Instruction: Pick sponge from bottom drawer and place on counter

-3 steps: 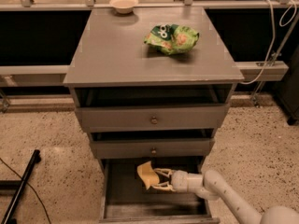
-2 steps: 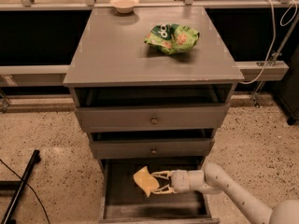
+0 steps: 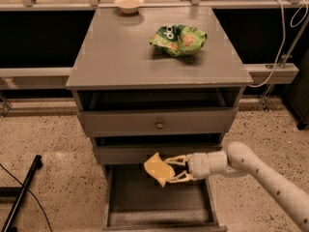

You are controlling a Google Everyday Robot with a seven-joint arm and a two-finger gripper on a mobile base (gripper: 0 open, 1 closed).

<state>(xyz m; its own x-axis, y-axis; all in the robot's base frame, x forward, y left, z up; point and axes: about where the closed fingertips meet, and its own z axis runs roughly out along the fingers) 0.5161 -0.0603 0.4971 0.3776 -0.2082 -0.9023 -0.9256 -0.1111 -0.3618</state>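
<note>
Change over the last second. Your gripper (image 3: 169, 170) now stands higher than it did a second ago: it has come up from low inside the bottom drawer (image 3: 159, 204) to the level of that drawer's upper opening. The sponge (image 3: 157, 168), clamped between the fingers, has risen with it and shifted slightly right. Its upper corner now overlaps the lower edge of the middle drawer (image 3: 120, 154) front. You see the arm (image 3: 251, 166) raised as well, with its wrist lifted clear of the drawer floor.
</note>
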